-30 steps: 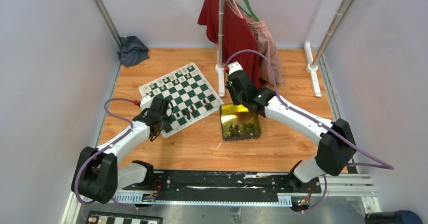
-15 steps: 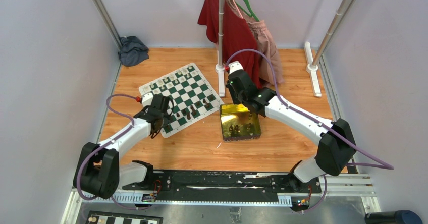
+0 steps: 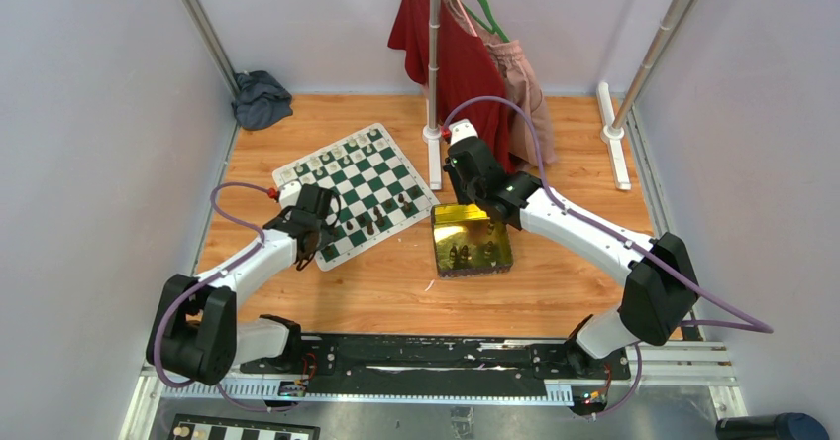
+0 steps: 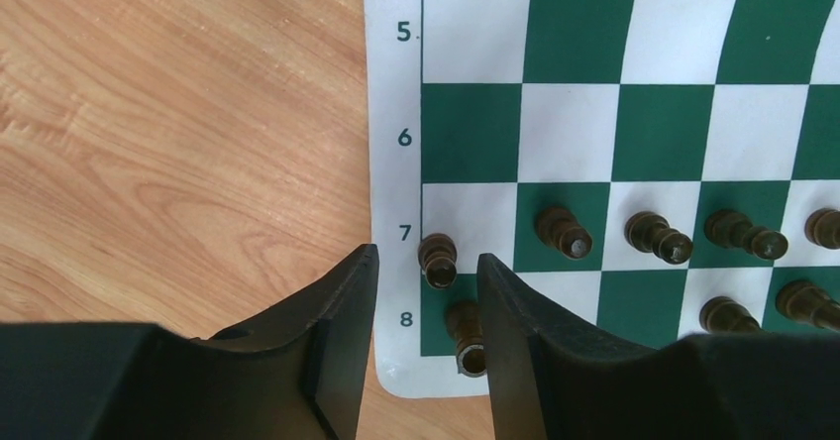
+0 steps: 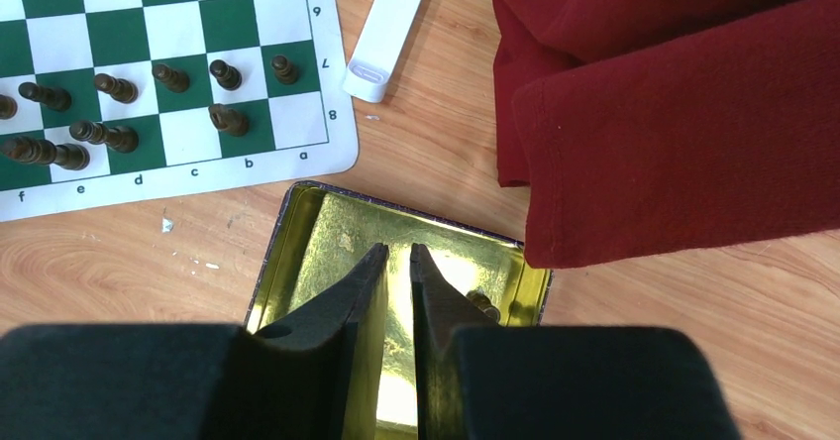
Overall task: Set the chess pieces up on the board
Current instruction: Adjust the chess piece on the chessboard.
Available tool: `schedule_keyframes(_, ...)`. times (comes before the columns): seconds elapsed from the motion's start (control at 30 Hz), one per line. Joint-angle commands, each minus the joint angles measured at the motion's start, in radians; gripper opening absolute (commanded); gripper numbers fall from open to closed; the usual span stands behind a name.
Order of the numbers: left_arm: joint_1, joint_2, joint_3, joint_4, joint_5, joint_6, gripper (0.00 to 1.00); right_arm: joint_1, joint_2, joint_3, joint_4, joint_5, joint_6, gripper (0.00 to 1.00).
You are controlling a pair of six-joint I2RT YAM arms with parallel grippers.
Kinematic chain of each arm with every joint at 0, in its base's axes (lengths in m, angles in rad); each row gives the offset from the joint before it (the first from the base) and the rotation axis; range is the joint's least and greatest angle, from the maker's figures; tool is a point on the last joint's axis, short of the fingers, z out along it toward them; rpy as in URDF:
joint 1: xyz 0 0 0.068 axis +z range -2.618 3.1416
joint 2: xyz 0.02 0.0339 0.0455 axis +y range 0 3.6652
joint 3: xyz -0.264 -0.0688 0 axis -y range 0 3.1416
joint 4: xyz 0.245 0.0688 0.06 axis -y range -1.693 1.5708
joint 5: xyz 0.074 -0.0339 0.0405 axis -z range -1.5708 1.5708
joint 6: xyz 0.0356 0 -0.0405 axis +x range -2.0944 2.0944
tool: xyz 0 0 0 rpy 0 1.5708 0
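The left wrist view is showing what the top view is hiding: the left gripper, reaching low, is standing with fingers apart around a dark pawn at the board's corner, while the right gripper, fingers almost together and holding nothing, is hovering over the tin.

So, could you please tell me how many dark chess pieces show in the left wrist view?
8. Five dark chess pieces along row 7, three on row 8; others may be hidden or out of frame.
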Motion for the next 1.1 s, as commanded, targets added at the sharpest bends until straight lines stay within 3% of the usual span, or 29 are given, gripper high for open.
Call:
schedule_keyframes(0.0,0.015,0.016,0.025,0.015,-0.004,0.016,0.46,-0.013,-0.004,-0.015,-0.003,0.016,0.019,0.18)
schedule_keyframes(0.33,0.021,0.031,0.027,0.029,0.006,0.025,0.45,-0.012,-0.010,-0.016,-0.012,0.017,0.027,0.15)
schedule_keyframes(0.8,0.022,0.045,0.040,0.026,0.021,0.036,0.33,-0.012,-0.018,-0.022,-0.020,0.023,0.041,0.11)
schedule_keyframes(1.07,0.022,0.037,0.023,0.024,0.028,0.033,0.32,-0.012,-0.024,-0.027,-0.021,0.022,0.043,0.11)
